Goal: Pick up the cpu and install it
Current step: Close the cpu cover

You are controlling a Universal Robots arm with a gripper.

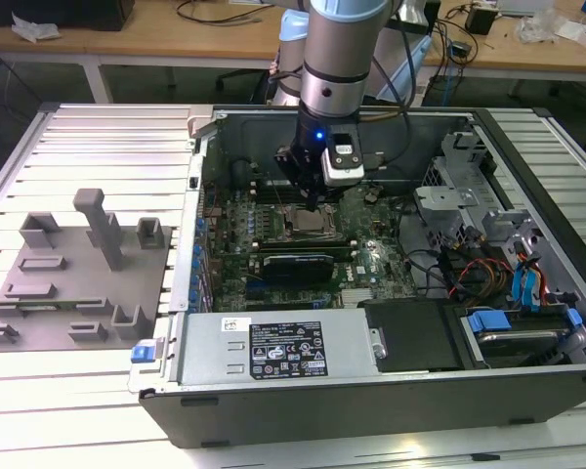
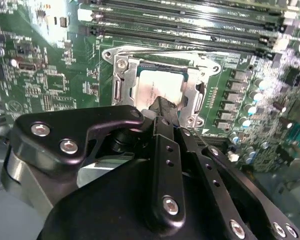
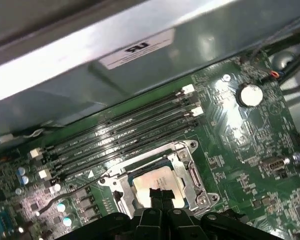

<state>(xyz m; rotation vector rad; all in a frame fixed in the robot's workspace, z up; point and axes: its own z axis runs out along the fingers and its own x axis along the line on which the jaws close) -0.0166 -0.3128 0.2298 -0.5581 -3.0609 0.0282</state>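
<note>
One arm [image 1: 340, 68] reached down into an open computer case [image 1: 371, 410] that lay on its side across the slatted metal counter [image 1: 107, 147], filling the side of the counter toward the exterior view's right. The fingers [image 3: 155, 195] were drawn tight together with nothing between them, their dark tips hanging right over the cpu [image 3: 157, 179]; whether they touched its silvery top could not be told. The cpu sat flat inside the socket's metal frame [image 2: 121, 80] on the green motherboard [image 1: 371, 256], apart from the fingers' grip. In the first wrist view a row of long black memory slots [image 3: 125, 131] ran just beside the socket, between it and the case wall. Near the counter's edge at the exterior view's left, right beside the case, a grey plastic fixture [image 1: 78, 278] with upright blocks rested.
</note>
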